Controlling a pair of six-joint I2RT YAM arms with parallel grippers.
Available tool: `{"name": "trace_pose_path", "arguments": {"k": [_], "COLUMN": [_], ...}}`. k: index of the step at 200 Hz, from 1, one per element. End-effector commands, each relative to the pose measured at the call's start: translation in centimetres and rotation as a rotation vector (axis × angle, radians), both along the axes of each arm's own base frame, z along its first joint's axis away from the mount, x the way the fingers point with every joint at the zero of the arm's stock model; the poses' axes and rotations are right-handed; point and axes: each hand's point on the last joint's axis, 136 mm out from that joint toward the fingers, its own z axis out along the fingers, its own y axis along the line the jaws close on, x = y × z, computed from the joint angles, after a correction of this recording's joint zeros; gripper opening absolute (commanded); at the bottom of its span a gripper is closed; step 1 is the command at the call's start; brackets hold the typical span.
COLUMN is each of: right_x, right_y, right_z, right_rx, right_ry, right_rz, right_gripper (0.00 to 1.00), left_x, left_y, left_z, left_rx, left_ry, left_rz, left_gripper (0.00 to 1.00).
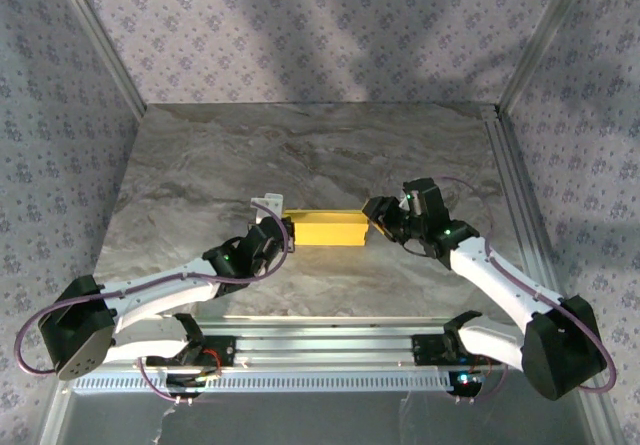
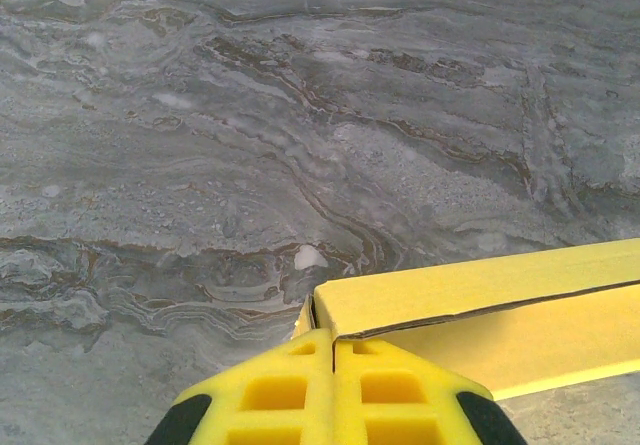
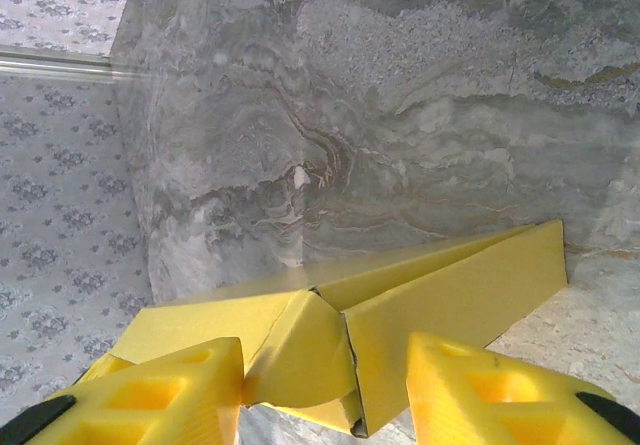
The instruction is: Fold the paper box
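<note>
The paper box (image 1: 323, 228) lies as a long yellow shape in the middle of the marble table, between my two grippers. My left gripper (image 1: 287, 227) is at its left end. In the left wrist view its yellow fingers (image 2: 280, 395) are pressed together, and their tips (image 2: 333, 337) touch the near corner of the box (image 2: 480, 295). My right gripper (image 1: 374, 212) is at the right end with its jaws apart. In the right wrist view a curved end flap (image 3: 300, 355) of the box (image 3: 450, 295) sits between the fingers (image 3: 325, 365). The left fingertip touches that flap.
Patterned walls (image 1: 60, 145) close in the marble table (image 1: 300, 145) on three sides. Metal frame posts (image 1: 100, 35) stand at the back corners. An aluminium rail (image 1: 330, 350) carrying both arm bases runs along the near edge. Bare marble lies behind the box.
</note>
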Motion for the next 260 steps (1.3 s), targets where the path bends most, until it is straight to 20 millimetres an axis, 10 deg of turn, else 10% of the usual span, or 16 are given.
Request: {"name": "trace_pose_path", "arguments": {"k": [1, 108, 185, 260], "right_x": [-1.3, -1.9, -0.4, 0.8], "right_y": [-0.8, -2.1, -2.6, -0.9], "right_z": [-3.0, -4.8, 0.9, 0.4], "right_rx": [-0.045, -0.08, -0.003, 0.063], "right_ry": [0.087, 0.115, 0.001, 0.009], "right_rz": [-0.012, -0.032, -0.064, -0.036], "right_gripper": [0.44, 0.27, 0.68, 0.58], "left_x": [-1.5, -1.8, -2.0, -1.9], "left_y": [0.8, 1.0, 1.1, 1.0], "left_z": [-3.5, -3.1, -3.2, -3.1], "left_rx": [0.123, 0.133, 0.159, 0.156], "left_ry": [0.11, 0.097, 0.085, 0.088], "left_rz": [-0.032, -0.046, -0.044, -0.04], "left_gripper": [0.0, 0.0, 0.0, 0.0]}}
